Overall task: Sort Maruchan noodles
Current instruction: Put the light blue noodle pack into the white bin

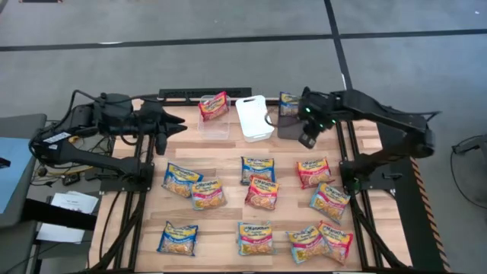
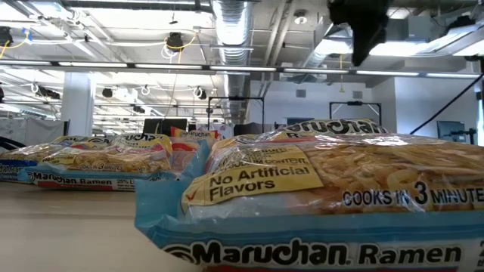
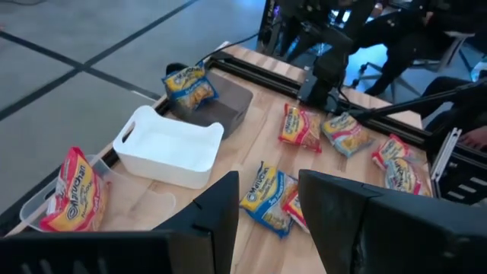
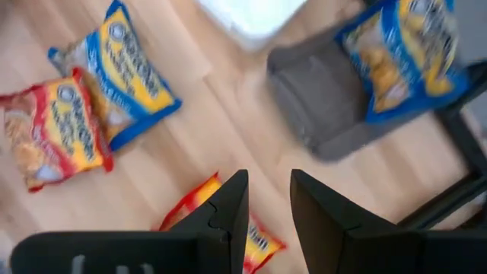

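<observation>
Twelve noodle packets (image 1: 261, 192) and three bins (image 1: 254, 118) sit on the table (image 1: 221, 221).

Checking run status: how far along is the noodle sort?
Early. Done: one red packet in the clear bin, one blue packet in the dark bin. White bin is empty. Both hands are empty, right hand by the dark bin. About ten packets remain on the table.
</observation>
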